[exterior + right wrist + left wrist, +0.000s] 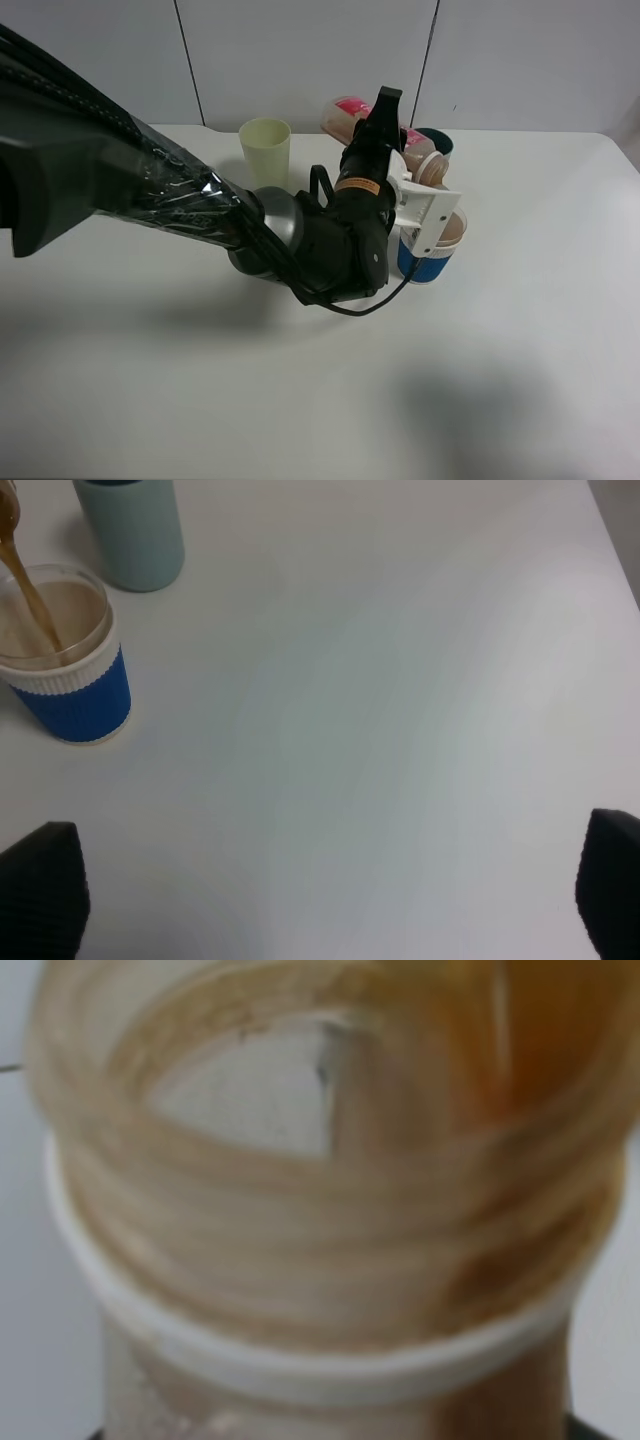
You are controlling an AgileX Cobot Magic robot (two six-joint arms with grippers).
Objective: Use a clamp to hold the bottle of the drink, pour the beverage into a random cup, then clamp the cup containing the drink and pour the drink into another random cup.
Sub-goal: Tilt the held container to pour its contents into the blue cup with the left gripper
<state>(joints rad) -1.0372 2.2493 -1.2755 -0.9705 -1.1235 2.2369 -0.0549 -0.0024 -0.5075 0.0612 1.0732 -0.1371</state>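
Overhead view, just right of centre: the left claw (385, 135) is clenched around a small bottle (347, 112). The bottle is tipped so its long axis slants toward the lower right, with its mouth over a blue-banded cup (430, 265). Brown tea (28, 598) streams into that cup. The right claw (325, 890) hangs released, well apart from it, so the left arm is nearer. A teal cup (441, 141) stands just behind.
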